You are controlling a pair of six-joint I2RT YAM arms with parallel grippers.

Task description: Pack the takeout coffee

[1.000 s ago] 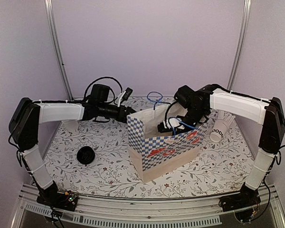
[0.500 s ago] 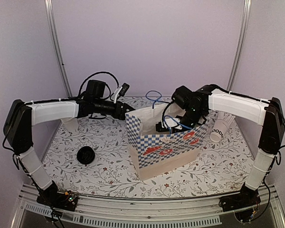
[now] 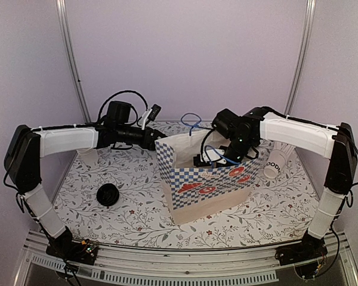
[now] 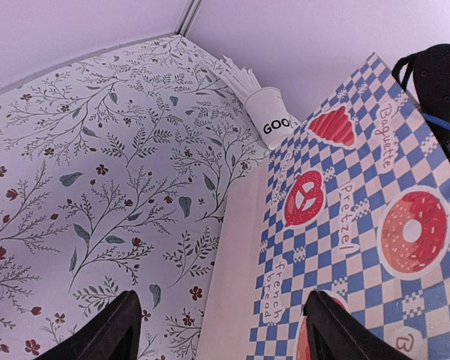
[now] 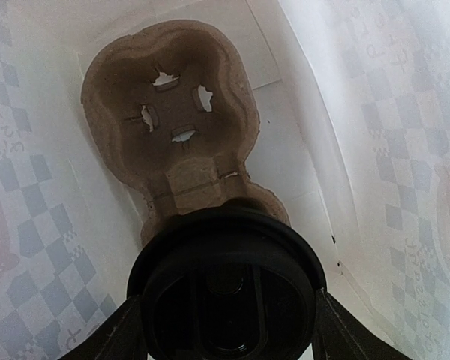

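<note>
Deep inside the blue-and-white checkered paper bag (image 3: 206,192), right claw (image 5: 226,300) clamped on the small white paper cup with a round black plastic lid (image 5: 226,274).

Beyond those fingertips, flat on the bag floor: brown moulded-pulp cup carrier (image 5: 172,105), its nearest pocket hidden by the lid; cannot tell whether the cup is seated. White bag walls close on either side of the right claw. Past the wall, on its outer side: white cup with black lettering (image 3: 274,162) lying down, white sticks (image 4: 240,71) at its far end, "GOO" legible. Left claw (image 4: 225,334) spread apart, gripping nothing, just beside the bag's far left corner. Ahead of it, printed on the bag: "Baguette", "Pretzel", "French", with red pretzel and doughnut pictures. To the left of the bag, round black object (image 3: 107,195) on the floral table cover (image 3: 137,179).
</note>
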